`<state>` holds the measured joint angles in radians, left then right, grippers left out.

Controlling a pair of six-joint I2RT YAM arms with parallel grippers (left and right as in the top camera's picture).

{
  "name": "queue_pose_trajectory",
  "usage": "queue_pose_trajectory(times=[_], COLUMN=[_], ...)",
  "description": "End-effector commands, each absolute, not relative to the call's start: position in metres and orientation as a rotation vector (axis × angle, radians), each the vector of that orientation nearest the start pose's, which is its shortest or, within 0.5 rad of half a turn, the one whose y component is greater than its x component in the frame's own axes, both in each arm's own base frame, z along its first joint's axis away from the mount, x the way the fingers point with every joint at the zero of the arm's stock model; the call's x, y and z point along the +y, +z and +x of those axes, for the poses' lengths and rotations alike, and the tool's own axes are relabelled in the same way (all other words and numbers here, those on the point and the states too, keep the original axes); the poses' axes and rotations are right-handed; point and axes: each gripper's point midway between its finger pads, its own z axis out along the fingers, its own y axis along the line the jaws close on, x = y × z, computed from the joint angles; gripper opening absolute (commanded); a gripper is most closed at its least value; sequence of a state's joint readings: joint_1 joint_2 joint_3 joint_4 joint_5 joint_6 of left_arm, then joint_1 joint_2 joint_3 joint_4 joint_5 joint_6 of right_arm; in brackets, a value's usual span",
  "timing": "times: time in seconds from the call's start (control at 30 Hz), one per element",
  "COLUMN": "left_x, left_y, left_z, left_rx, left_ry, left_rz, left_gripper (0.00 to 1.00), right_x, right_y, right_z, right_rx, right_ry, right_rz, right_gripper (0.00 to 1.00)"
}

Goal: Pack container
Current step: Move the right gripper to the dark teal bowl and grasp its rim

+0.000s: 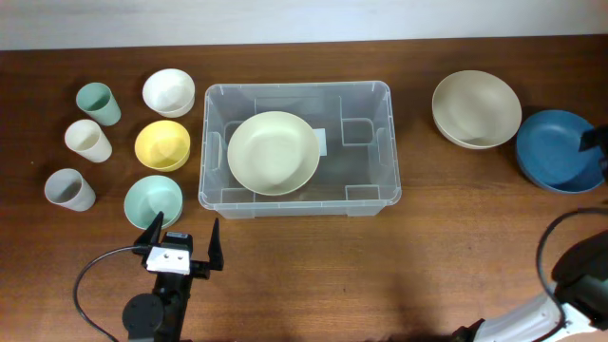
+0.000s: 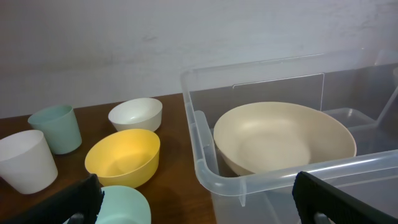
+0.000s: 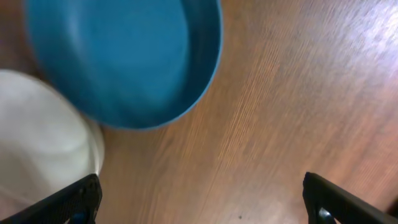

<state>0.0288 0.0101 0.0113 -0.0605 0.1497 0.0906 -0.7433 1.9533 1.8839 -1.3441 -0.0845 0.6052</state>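
Container: you have the container point(image 1: 294, 87) mid-table, long side facing you.
Inside: one cream bowl point(image 1: 273, 152), upright, in its left half.
Left claw point(image 1: 186, 228): spread wide and holding nothing, near the container's front-left corner, just beside the mint bowl point(image 1: 153, 201).
Right claw point(image 3: 202, 202): spread wide and holding nothing, by the blue bowl point(image 1: 559, 150).
Right of container: beige bowl point(image 1: 476, 109), touching the blue bowl.
Left of container: white bowl point(image 1: 169, 92), yellow bowl point(image 1: 162, 144), three cups point(image 1: 87, 140).
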Motion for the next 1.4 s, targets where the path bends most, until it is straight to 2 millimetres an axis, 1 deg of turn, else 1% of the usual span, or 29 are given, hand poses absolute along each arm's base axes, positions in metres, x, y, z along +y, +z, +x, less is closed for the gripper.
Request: queue_pose_trajectory(times=[0.0, 0.1, 0.17, 0.3, 0.57, 0.67, 0.77, 0.8, 0.87, 1.03, 1.13, 1.17, 1.23, 1.37], left_x=[-0.017, -0.017, -0.017, -0.017, -0.017, -0.017, -0.017, -0.017, -0.017, -0.017, -0.017, -0.017, -0.017, -0.017], left_y=[0.161, 0.161, 0.161, 0.161, 0.161, 0.161, 0.161, 0.161, 0.161, 0.161, 0.161, 0.161, 0.161, 0.161], left_z=[0.245, 0.245, 0.245, 0.245, 0.245, 0.245, 0.245, 0.245, 0.245, 0.245, 0.245, 0.245, 0.245, 0.245], left_rx=[1.623, 1.623, 1.623, 1.624, 1.623, 1.623, 1.624, 1.623, 1.624, 1.623, 1.623, 1.623, 1.624, 1.623], left_ry=[-0.015, -0.015, -0.015, -0.015, -0.015, -0.015, -0.015, -0.014, -0.015, -0.015, -0.015, -0.015, -0.015, -0.015], left_rz=[0.174, 0.174, 0.174, 0.174, 0.174, 0.174, 0.174, 0.174, 0.174, 0.174, 0.174, 0.174, 0.174, 0.174], left_gripper=[0.99, 0.99, 0.99, 0.99, 0.99, 0.99, 1.00, 0.99, 0.99, 0.99, 0.99, 0.99, 0.99, 0.99], right_x=[-0.267, -0.274, -0.275, -0.278, -0.284, -0.286, -0.289, -0.291, -0.294, -0.292, -0.291, -0.291, -0.291, -0.293], right_y=[0.133, 0.115, 0.105, 0.085, 0.038, 0.031, 0.029, 0.029, 0.027, 0.010, -0.002, -0.003, -0.004, -0.003], right_z=[0.308, 0.311, 0.312, 0.314, 0.318, 0.319, 0.317, 0.315, 0.311, 0.308, 0.306, 0.306, 0.307, 0.307], right_rx=[2.336, 2.364, 2.362, 2.349, 2.298, 2.287, 2.282, 2.282, 2.286, 2.316, 2.336, 2.337, 2.336, 2.330], right_ry=[0.204, 0.199, 0.198, 0.187, 0.172, 0.166, 0.129, 0.112, 0.068, 0.068, 0.074, 0.075, 0.072, 0.071], right_rz=[1.901, 1.851, 1.848, 1.835, 1.794, 1.784, 1.791, 1.794, 1.804, 1.830, 1.847, 1.848, 1.847, 1.847], right_gripper=[0.99, 0.99, 0.99, 0.99, 0.99, 0.99, 0.99, 0.97, 0.90, 0.88, 0.79, 0.76, 0.74, 0.67])
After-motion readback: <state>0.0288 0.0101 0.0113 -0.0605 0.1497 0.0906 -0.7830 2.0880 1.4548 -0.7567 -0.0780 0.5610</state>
